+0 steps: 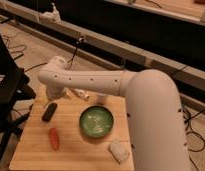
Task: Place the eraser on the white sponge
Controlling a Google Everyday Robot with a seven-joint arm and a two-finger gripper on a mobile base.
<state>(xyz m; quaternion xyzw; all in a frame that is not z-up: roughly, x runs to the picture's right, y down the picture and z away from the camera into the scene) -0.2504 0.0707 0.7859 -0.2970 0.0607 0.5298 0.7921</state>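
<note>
The black eraser (49,112) lies flat at the left of the wooden table (71,155). The white sponge (118,150) lies near the table's front right corner, well away from the eraser. My white arm reaches across from the right. Its gripper (54,96) hangs at the far left, just above and behind the eraser. The wrist hides most of the gripper. I cannot tell whether it touches the eraser.
A green bowl (96,121) stands in the middle of the table between eraser and sponge. An orange carrot (54,138) lies in front of the eraser. A white bottle (81,93) lies at the back edge. A black chair (8,92) stands to the left.
</note>
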